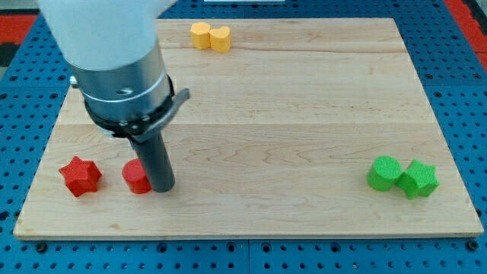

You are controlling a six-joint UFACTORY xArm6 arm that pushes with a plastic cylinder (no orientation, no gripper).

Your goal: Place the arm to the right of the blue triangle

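Note:
No blue triangle shows anywhere in the camera view; the arm's wide body hides the board's upper left part. My tip [162,187] rests on the wooden board [304,114] at the lower left, touching the right side of a red round block [135,177]. A red star block [80,176] lies further to the view's left of it.
Two yellow blocks [209,36] sit side by side at the board's top edge. A green round block [384,173] and a green star block [419,179] touch each other at the lower right. Blue pegboard [456,46] surrounds the board.

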